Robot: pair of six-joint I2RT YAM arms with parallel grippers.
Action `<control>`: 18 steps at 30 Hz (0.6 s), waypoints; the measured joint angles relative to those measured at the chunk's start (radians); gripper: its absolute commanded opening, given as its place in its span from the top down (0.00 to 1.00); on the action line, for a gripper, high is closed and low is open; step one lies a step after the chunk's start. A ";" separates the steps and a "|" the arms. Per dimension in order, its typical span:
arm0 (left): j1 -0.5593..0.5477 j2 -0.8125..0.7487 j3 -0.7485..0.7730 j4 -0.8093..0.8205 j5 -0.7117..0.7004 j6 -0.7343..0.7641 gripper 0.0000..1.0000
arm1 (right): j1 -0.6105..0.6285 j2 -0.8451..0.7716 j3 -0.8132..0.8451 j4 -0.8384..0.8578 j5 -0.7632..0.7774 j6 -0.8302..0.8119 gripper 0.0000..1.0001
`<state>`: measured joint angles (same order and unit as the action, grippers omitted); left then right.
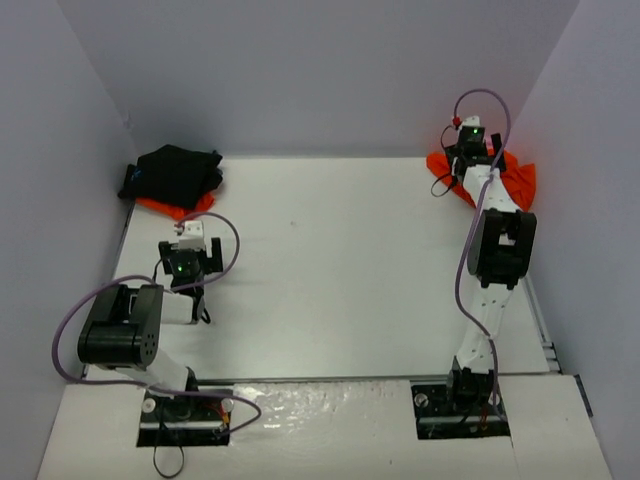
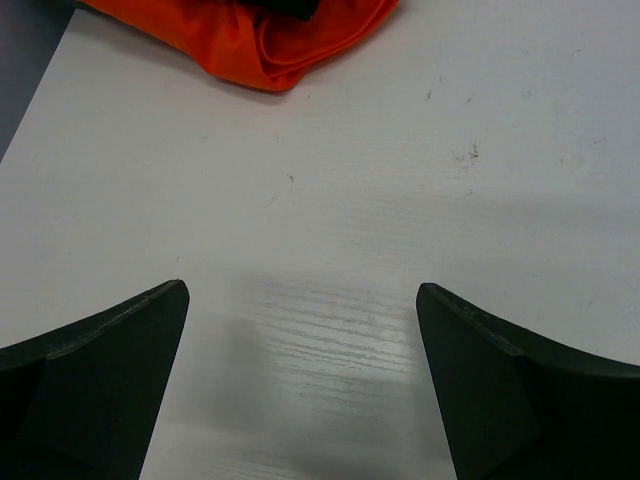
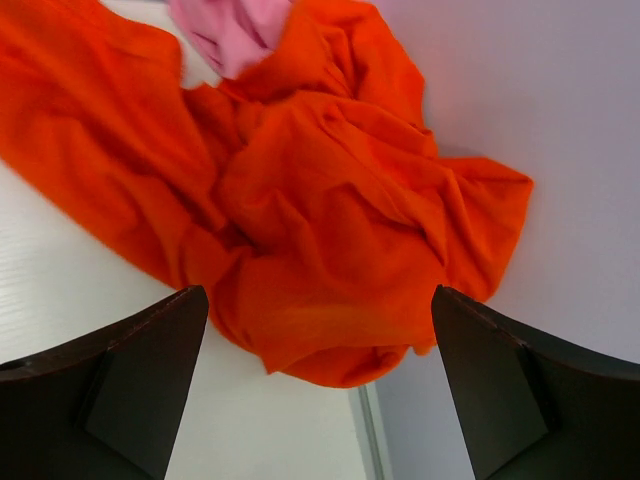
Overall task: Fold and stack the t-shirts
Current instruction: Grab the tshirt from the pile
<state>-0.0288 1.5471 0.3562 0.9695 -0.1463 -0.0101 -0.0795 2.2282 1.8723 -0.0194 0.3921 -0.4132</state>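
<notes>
White worktop (image 1: 340, 270): black t-shirt (image 1: 175, 172) atop orange t-shirt (image 1: 165, 207), far-left corner, left gripper (image 2: 300, 290) gaping nearby; right gripper (image 3: 320, 300) gapes over crumpled red-orange t-shirt (image 3: 330, 230), far-right corner. Only its wrist view shows the pink t-shirt (image 3: 235, 30).

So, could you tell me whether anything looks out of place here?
Yes: the orange-red t-shirt in the far right corner lies in a crumpled heap, with a pink t-shirt bunched up against it, neither folded.

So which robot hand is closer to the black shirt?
Left. The left gripper sits just in front of the black shirt in the far left corner, not touching it; the right gripper hovers over an orange shirt across the table.
</notes>
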 measured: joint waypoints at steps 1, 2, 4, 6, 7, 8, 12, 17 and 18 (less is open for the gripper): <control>0.000 0.000 0.000 0.000 0.000 0.000 0.03 | -0.012 0.009 0.010 -0.010 0.007 0.001 0.08; 0.000 0.000 0.000 0.000 0.000 0.000 0.03 | -0.024 0.015 0.016 -0.018 0.014 0.002 0.08; 0.000 0.000 0.000 0.000 0.000 0.000 0.03 | -0.046 0.025 0.023 -0.030 0.028 0.004 0.09; 0.000 0.000 0.000 0.000 0.000 0.000 0.03 | -0.057 0.039 0.033 -0.038 0.041 0.003 0.12; 0.000 0.000 0.000 0.000 0.000 0.000 0.03 | -0.061 0.049 0.038 -0.041 0.045 0.003 0.13; 0.000 0.000 0.000 0.000 0.000 0.000 0.03 | -0.064 0.059 0.042 -0.043 0.048 0.002 0.14; 0.000 0.000 0.001 0.000 0.000 0.000 0.03 | -0.072 0.104 0.042 -0.059 0.051 -0.001 0.19; 0.000 0.000 0.001 0.000 0.013 0.000 0.03 | -0.077 0.153 0.042 -0.077 0.051 -0.013 0.77; 0.000 0.000 0.001 0.000 0.015 0.001 0.03 | -0.077 0.160 0.042 -0.079 0.051 -0.013 1.00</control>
<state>-0.0288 1.5471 0.3569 0.9691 -0.1312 -0.0096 -0.1568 2.3885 1.9148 -0.0986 0.4430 -0.4263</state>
